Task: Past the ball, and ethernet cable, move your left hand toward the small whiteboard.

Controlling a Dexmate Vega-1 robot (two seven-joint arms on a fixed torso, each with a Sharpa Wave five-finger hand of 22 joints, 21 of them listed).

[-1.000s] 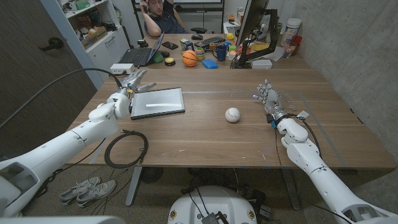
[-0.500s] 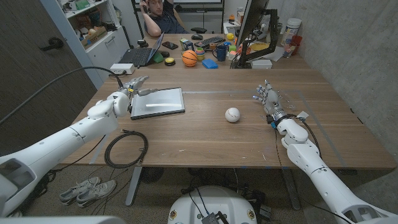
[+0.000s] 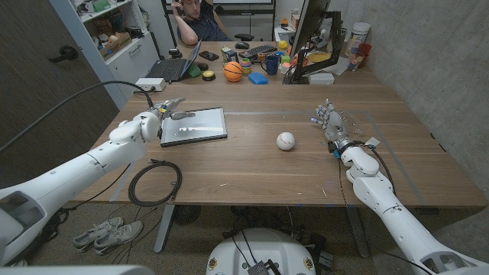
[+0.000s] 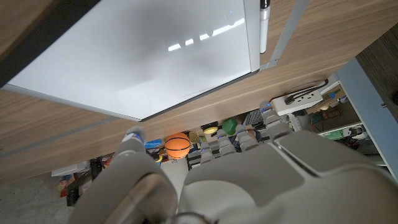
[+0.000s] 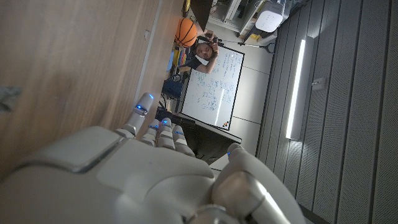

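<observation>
A wooden table [image 3: 252, 164] is seen from above, with both robot arms reaching onto it. The left hand [image 3: 164, 111] is held at the left edge of the small whiteboard [image 3: 192, 125], its fingers loosely spread and holding nothing, the fingertips reaching over the board's far left corner; whether they touch it cannot be told. From the left wrist view the whiteboard [image 4: 143, 53] lies just ahead of the fingers [image 4: 239, 138], with a marker [image 4: 263, 25] clipped along one side.

The coiled black ethernet cable [image 3: 155, 182] lies near the table's front edge, behind the hand and well apart from it. The white ball [image 3: 286, 140] sits mid-table, to the right of the board and well apart from both hands. The reach appears nearly complete; to finish well, the hand would best be eased slightly further over the board, kept level, without the frame being pushed.

Room is open to the right of the board, while the table's left edge lies close beside the arm. The right hand [image 3: 330, 122] stands on its edge at the right side, fingers slightly apart and empty. A person [image 3: 195, 19] sits beyond the far, cluttered end, where a basketball [image 3: 233, 71] rests
</observation>
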